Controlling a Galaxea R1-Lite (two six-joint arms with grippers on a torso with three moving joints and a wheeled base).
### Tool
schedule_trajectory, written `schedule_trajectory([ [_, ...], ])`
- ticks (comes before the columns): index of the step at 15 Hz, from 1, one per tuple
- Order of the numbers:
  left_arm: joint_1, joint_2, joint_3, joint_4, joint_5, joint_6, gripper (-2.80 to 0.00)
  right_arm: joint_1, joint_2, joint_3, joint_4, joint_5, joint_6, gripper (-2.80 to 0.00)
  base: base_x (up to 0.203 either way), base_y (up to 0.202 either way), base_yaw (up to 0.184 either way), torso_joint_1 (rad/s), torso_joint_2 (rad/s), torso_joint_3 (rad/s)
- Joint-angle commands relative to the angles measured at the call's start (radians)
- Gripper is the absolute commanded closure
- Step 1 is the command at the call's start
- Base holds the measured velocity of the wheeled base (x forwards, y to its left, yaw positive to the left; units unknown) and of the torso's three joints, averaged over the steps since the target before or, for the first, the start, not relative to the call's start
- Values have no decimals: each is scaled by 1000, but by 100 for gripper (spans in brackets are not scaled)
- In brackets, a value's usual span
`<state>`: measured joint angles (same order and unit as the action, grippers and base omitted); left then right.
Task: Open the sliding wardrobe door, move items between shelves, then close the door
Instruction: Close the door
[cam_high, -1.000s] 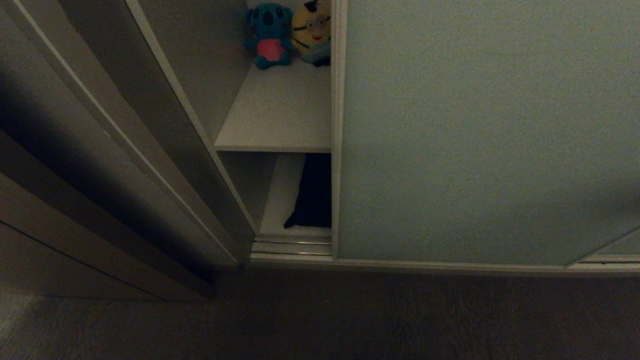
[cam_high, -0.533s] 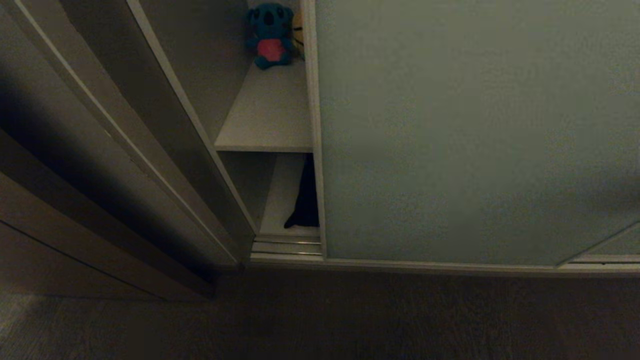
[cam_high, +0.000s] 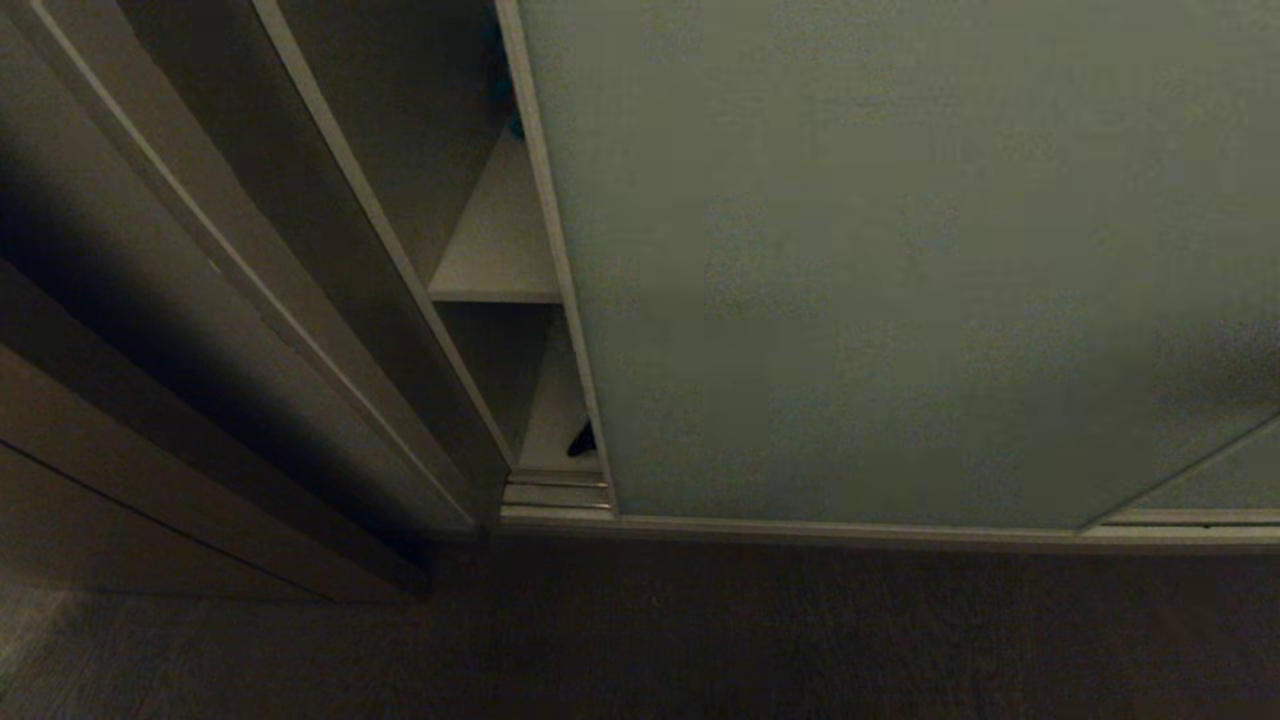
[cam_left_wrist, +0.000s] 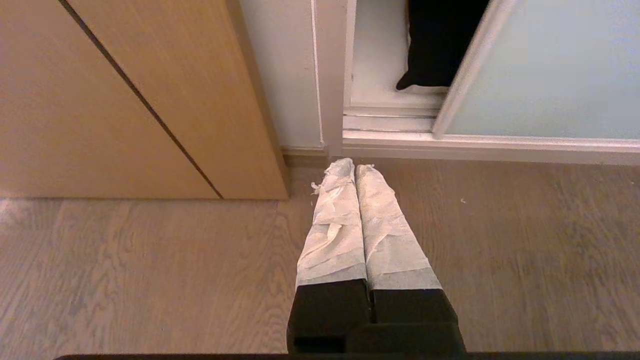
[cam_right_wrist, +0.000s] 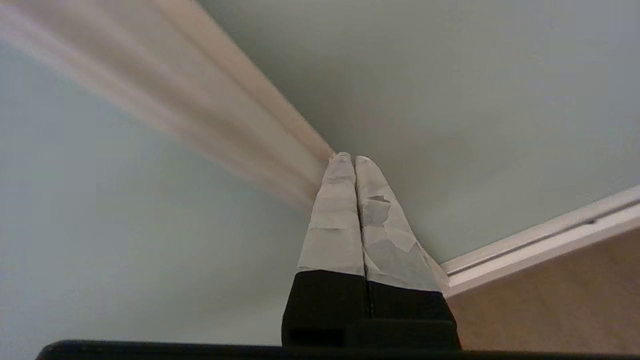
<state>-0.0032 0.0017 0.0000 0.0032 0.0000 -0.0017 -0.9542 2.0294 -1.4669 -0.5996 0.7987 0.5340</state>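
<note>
The sliding wardrobe door (cam_high: 850, 260) is a pale grey-green panel that covers most of the opening, leaving a narrow gap at its left edge. Through the gap I see a strip of off-white shelf (cam_high: 500, 250) and a corner of the black garment (cam_high: 582, 440) on the board below; the left wrist view shows that black garment (cam_left_wrist: 440, 40) beside the door's frame. My right gripper (cam_right_wrist: 352, 157) is shut, its taped tips against the door's light frame strip (cam_right_wrist: 225, 115). My left gripper (cam_left_wrist: 354, 167) is shut, hangs low and points at the floor in front of the wardrobe. Neither gripper shows in the head view.
A brown wooden side panel (cam_high: 150, 350) stands to the left of the opening. The door's bottom track (cam_high: 555, 490) runs along the wood floor (cam_high: 700, 640). A sliver of a blue plush toy (cam_high: 512, 120) shows at the back of the shelf.
The door has slid left, narrowing the gap. It now hides the yellow plush toy, nearly all of the blue one and most of the black garment.
</note>
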Motion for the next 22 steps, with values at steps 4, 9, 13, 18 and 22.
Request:
schedule_trajectory([
  [4,0,1,0,0,0,0,0,43,-123,124,-13,7,1,0,0,0,0,0,0,0],
  [9,0,1,0,0,0,-1,0,-13,-264,359,-129,36,-3,0,0,0,0,0,0,0],
  [13,0,1,0,0,0,0,0,-36,-441,477,-111,79,-9,0,0,0,0,0,0,0],
  [18,-1,1,0,0,0,0,0,60,-736,723,-75,0,-87,0,0,0,0,0,0,0],
  [22,0,1,0,0,0,-1,0,344,-925,920,-67,-436,-275,0,0,0,0,0,0,0],
])
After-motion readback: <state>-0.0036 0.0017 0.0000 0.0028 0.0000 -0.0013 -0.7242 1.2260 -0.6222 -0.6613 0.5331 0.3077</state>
